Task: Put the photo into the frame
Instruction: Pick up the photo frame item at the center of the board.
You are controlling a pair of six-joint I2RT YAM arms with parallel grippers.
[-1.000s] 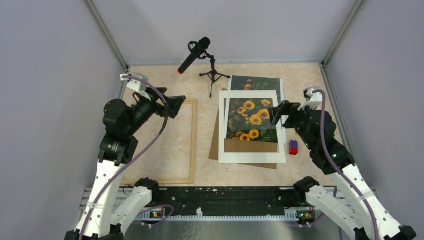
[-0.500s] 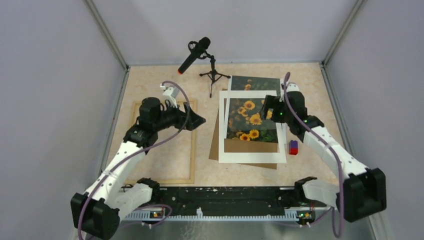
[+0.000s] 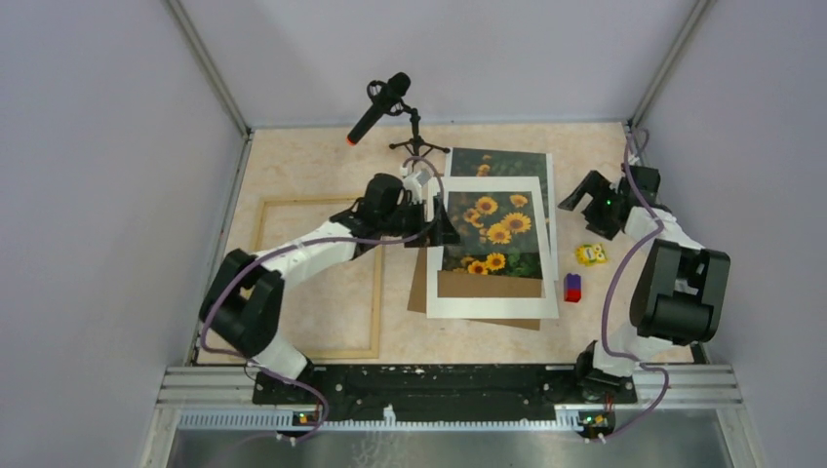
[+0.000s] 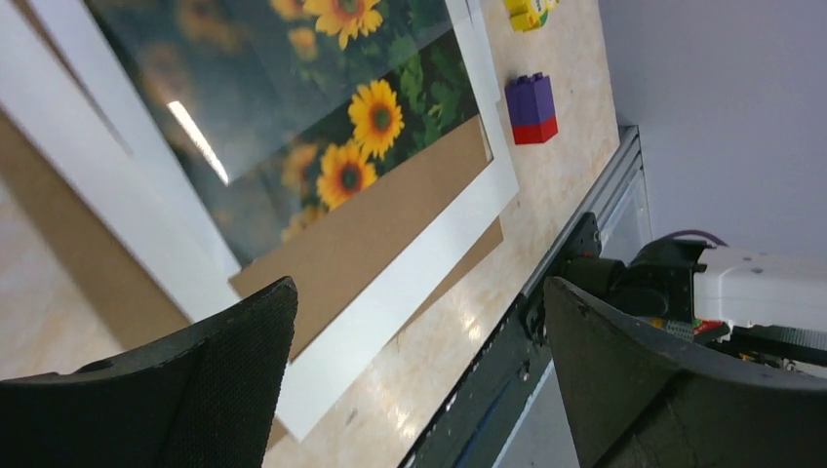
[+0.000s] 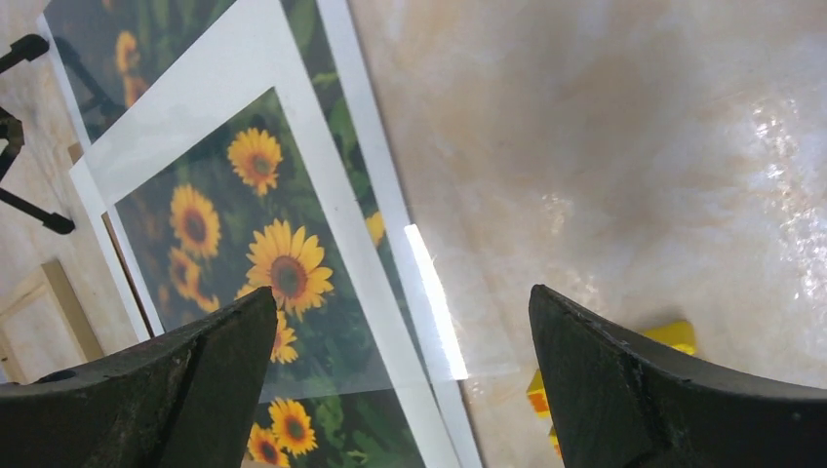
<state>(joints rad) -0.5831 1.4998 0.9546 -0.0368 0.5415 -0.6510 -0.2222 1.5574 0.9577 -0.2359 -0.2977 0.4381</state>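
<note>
The photo (image 3: 499,162) of sunflowers lies flat in the middle of the table, its top edge sticking out from under a white windowed mat (image 3: 488,304). A brown backing board (image 3: 418,288) lies beneath both. The frame (image 3: 322,352), thin light wood, lies empty to the left. My left gripper (image 3: 447,232) hangs open above the mat's left edge, holding nothing; its wrist view shows the photo (image 4: 293,107) and mat (image 4: 410,273) below. My right gripper (image 3: 583,203) is open just past the photo's right edge, with the photo (image 5: 224,224) under its left finger.
A microphone on a small tripod (image 3: 417,146) stands at the back, just behind the photo. A yellow toy (image 3: 589,254) and a red-and-blue brick (image 3: 572,287) sit right of the mat. Grey walls close in on the left, right and back.
My left arm has stretched rightward from over the frame to the mat's left edge. My right arm has pulled off the photo toward the back right, uncovering the yellow toy. Both grippers stayed open.
</note>
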